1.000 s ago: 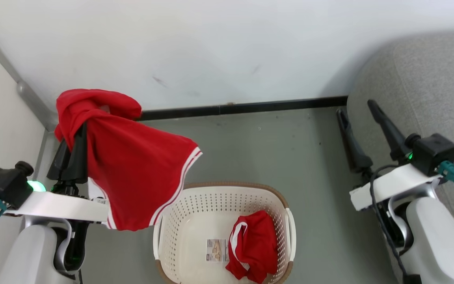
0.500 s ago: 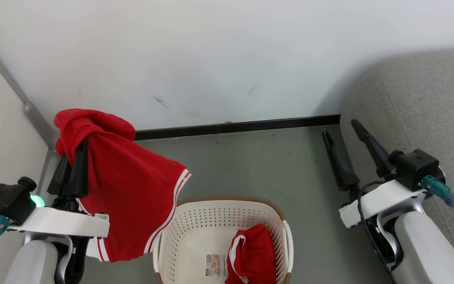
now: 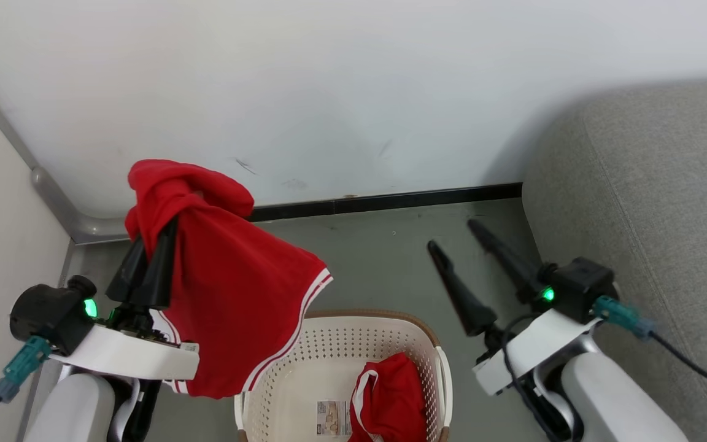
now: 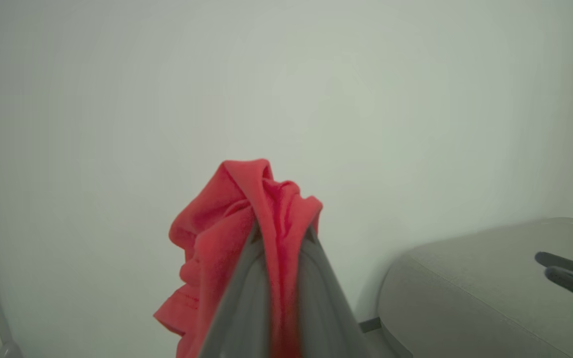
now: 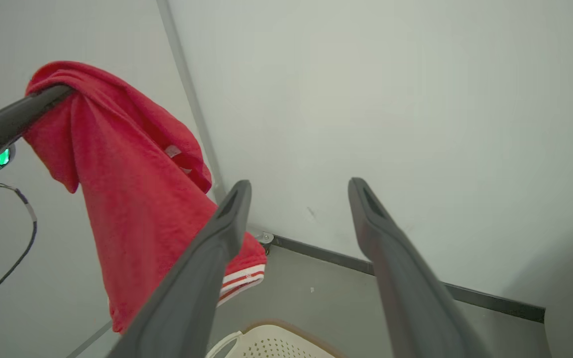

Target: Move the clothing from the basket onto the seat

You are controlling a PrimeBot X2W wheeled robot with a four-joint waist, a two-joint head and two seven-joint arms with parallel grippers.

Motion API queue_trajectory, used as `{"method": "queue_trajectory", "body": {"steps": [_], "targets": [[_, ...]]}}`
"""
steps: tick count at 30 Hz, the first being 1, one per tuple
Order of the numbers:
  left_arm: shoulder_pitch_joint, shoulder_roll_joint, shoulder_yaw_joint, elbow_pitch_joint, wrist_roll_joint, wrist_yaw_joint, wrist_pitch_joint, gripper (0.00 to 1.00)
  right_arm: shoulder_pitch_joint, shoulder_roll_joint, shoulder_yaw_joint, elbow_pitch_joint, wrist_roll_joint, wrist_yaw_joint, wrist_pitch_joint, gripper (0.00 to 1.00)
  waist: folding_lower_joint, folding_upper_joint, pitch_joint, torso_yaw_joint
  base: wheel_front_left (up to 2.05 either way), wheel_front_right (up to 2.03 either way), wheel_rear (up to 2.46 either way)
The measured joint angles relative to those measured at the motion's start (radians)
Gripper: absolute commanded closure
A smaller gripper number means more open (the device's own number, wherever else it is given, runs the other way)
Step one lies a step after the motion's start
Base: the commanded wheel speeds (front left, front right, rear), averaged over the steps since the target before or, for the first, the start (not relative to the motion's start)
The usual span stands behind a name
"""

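From the head, the left gripper is raised at the left, jaws clamped on a red garment. The cloth drapes over them and hangs free, and its white-striped hem crosses the left rim of the basket in this view. The basket stands on the grey floor. Inside it a second garment lies bunched against the right wall, with a paper label just beside it. The right gripper hangs over the floor between basket and sofa — jaws apart, empty.

From the left wrist, the jaws stand close together with red fabric pinched between them and bunched over their tips, against the white wall. The sofa shows at lower right.

From the right wrist, the jaws are wide apart with nothing between. Beyond them the garment hangs from a dark finger at upper left — the basket rim sits at the bottom edge.
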Motion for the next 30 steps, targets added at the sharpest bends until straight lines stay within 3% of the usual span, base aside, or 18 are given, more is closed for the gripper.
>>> {"method": "queue_trajectory", "body": {"steps": [10,30], "targets": [[-0.049,0.011,-0.091,-0.045,0.044,-0.009,0.022,1.00,-0.017,-0.055,0.231,-0.040,0.124,0.000,0.000,0.00,0.0000,0.0000,-0.004,-0.011,0.00,0.00,0.00],[-0.142,0.010,-0.289,-0.118,0.115,-0.027,0.096,1.00,-0.100,-0.133,0.310,-0.077,0.173,0.000,0.000,0.00,0.0001,0.0000,-0.007,-0.018,0.00,0.00,0.00]]}}
